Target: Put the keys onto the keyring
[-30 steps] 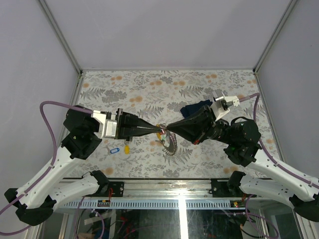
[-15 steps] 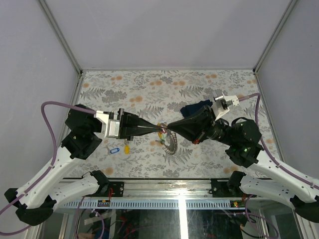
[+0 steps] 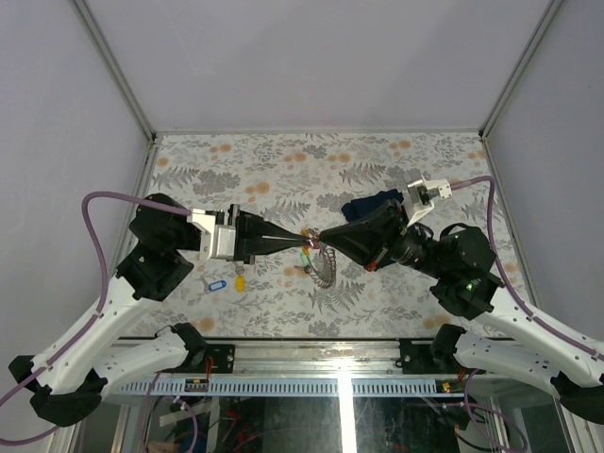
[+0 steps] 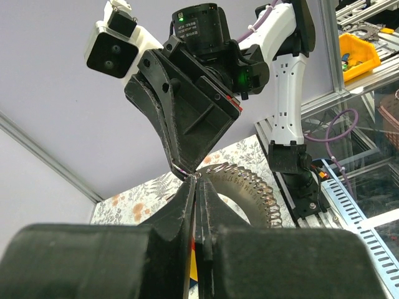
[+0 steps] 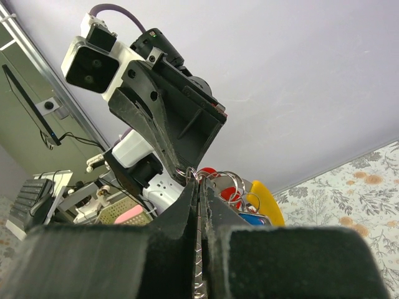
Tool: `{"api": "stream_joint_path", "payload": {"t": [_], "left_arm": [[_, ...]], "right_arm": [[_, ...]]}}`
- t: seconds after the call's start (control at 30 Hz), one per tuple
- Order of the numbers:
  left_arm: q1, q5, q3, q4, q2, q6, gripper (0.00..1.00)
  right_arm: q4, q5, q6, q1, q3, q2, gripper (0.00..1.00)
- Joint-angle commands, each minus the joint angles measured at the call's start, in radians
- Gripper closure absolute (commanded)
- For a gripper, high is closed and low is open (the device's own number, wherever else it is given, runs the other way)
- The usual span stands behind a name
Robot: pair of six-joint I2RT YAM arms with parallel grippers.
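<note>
Keyring (image 3: 325,271) hangs mid-table, at 6 o'clock from where both pinched-shut grippers meet tip to tip. Only the right wrist view clearly shows its red, yellow and blue tags (image 5: 265,202), with the toothed rim caught between the fingers of the right gripper (image 5: 198,185). The left wrist view gives the silvery toothed arc instead. What the left gripper (image 3: 303,247) pinches is too small to tell. Two keys (image 3: 216,284), tagged blue and yellow, lie on the table at 8 o'clock from the keyring.
</note>
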Motion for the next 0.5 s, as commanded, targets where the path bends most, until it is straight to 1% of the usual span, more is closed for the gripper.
{"api": "stream_joint_path", "payload": {"t": [0.0,0.47], "left_arm": [[-0.016,0.031,0.037,-0.04,-0.004,0.026,1.0],[-0.018,0.017,0.041,-0.12,0.011,0.095,1.0]], "right_arm": [[0.071,0.109,-0.003,-0.006,0.032,-0.033,1.0],[0.09,0.117,0.017,-0.006,0.029,-0.031,1.0]]}}
